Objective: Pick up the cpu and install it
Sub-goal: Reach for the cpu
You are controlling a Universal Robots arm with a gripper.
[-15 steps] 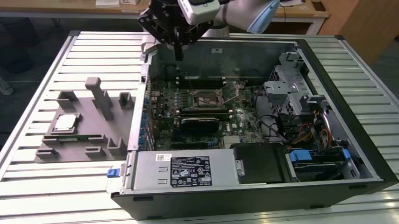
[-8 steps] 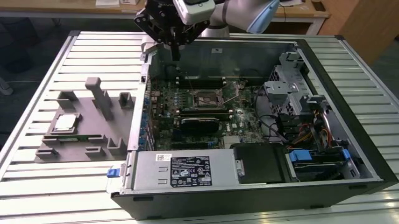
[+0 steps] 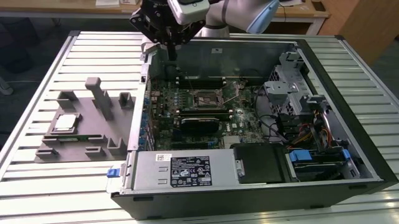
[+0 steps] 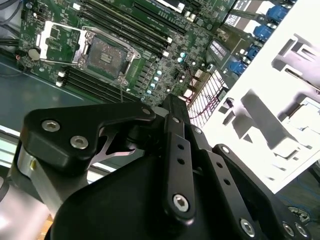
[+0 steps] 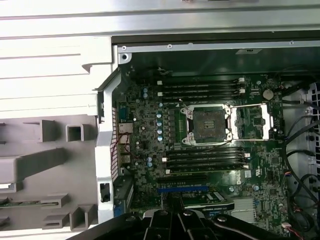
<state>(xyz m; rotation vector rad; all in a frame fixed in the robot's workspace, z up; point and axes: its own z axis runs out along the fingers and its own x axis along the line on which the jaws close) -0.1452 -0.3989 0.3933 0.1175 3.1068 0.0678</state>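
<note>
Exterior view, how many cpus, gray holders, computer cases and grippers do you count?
Small silvery square cpu: 1
Gray moulded plastic holder: 1
Open black computer case: 1
Black robot gripper: 1
Total: 4

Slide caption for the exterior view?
Hand over the open PC case; cpu lies on the gray fixture, socket empty.

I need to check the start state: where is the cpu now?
In the exterior view, the cpu lies on the gray fixture, at that view's left of the open computer case.
</note>
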